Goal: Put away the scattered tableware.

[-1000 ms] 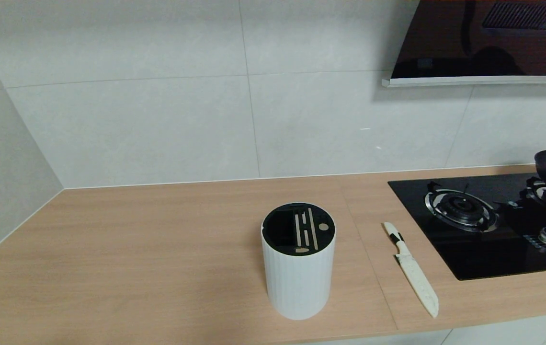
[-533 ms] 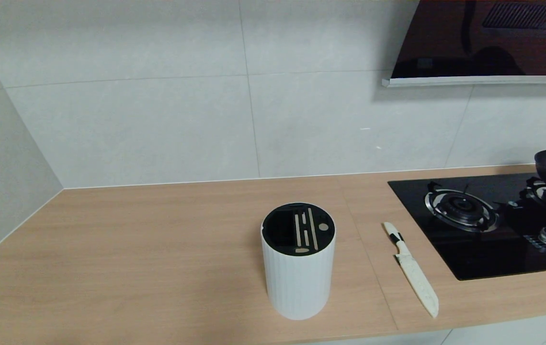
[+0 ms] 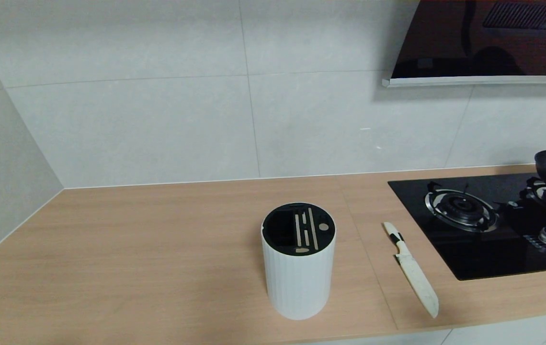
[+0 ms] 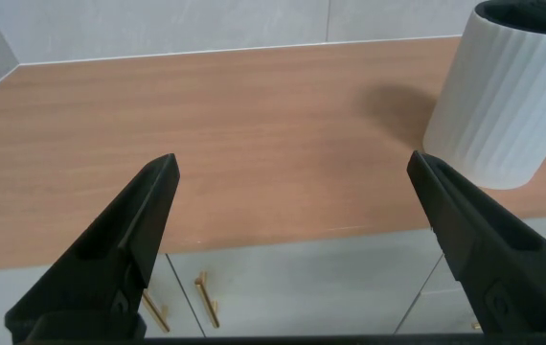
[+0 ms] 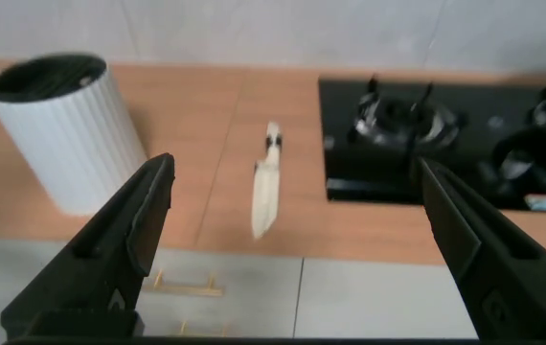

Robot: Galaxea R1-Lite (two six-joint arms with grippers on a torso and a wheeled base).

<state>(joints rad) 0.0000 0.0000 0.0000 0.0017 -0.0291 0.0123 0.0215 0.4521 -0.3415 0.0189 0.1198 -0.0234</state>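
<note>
Lying flat on the counter between the white holder and the stove, the knife points its blade tip toward the right gripper, the nearer one, whose jaws are wide open and empty, like those of the left gripper.

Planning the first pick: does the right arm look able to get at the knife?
Probably yes. The knife lies flat on open counter between holder and stove, touching neither; the open right tool faces it with nothing between.
</note>
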